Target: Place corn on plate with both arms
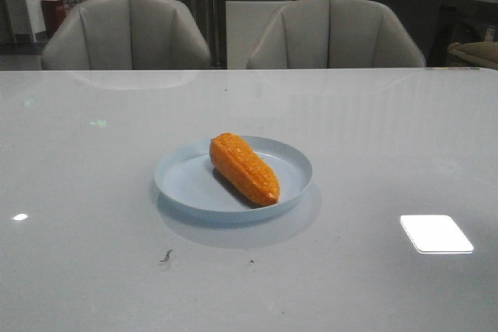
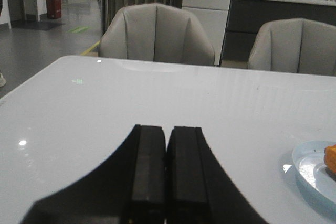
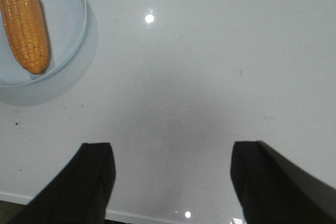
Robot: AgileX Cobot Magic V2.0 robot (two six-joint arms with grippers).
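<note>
The orange corn (image 1: 243, 167) lies on the pale blue plate (image 1: 183, 176) in the middle of the table, its tapered end toward the near right. Neither arm shows in the front view. In the left wrist view my left gripper (image 2: 167, 129) is shut with nothing between its fingers, and the plate's rim (image 2: 307, 169) with a sliver of the corn (image 2: 331, 158) sits off to its right. In the right wrist view my right gripper (image 3: 170, 148) is open over bare table, well apart from the corn (image 3: 25, 22) and the plate (image 3: 68, 24).
The white glossy table (image 1: 373, 145) carries bright light reflections (image 1: 436, 232) and a few dark specks (image 1: 166, 256). Two grey chairs (image 1: 124, 33) (image 1: 334, 33) stand behind its far edge. The table's near edge (image 3: 136, 216) shows just below the right fingers.
</note>
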